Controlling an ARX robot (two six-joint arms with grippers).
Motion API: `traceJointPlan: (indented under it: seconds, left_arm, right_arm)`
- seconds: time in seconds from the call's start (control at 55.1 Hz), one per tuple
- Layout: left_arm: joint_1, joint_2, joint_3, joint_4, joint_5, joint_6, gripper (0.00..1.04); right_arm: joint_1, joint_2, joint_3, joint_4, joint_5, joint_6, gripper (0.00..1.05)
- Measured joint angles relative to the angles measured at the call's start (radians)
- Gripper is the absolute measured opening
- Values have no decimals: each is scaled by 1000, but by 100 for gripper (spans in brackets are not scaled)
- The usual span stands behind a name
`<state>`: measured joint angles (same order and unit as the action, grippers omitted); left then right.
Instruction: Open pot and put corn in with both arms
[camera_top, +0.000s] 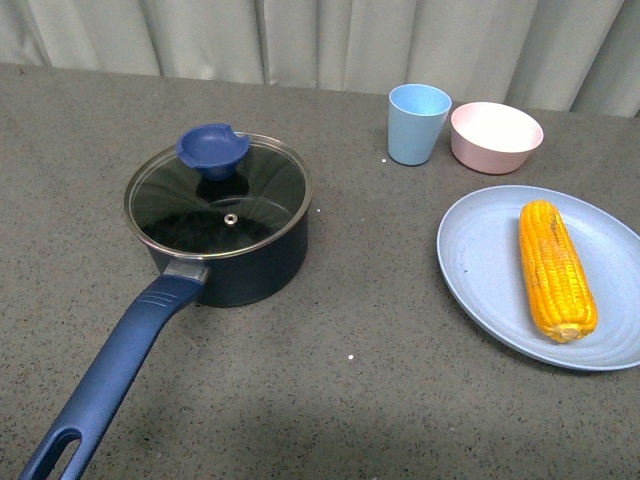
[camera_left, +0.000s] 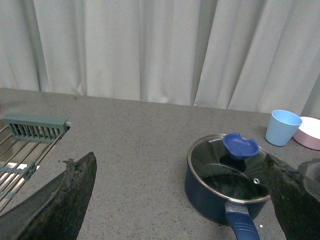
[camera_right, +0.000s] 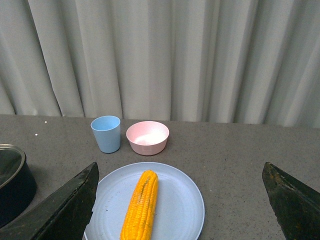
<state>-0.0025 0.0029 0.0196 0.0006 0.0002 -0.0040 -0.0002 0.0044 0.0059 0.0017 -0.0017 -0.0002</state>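
Front view shows the pot (camera_top: 255, 270) with its glass lid (camera_top: 200, 215) on, the corn (camera_top: 556, 270) lying on the blue plate (camera_top: 485, 255) well apart. The left gripper (camera_left: 178, 162) and right gripper (camera_right: 180, 167) gape empty. An off-centre pinch on the knob (camera_top: 213, 150) might drop the lid.

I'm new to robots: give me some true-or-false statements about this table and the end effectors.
1. The glass lid sits on the pot. True.
2. The corn lies inside the pot. False: it lies on the blue plate.
3. The light blue cup stands beside the pink bowl. True.
4. The right end effector grips the corn. False: it is open and empty.
5. The left end effector is open. True.
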Motion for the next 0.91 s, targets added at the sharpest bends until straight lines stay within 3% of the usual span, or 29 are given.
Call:
traceJointPlan:
  seconds: [0.907]
  left_arm:
    - [0, 0, 0, 0, 0, 0, 98]
  right_arm:
    - [0, 0, 0, 0, 0, 0, 96]
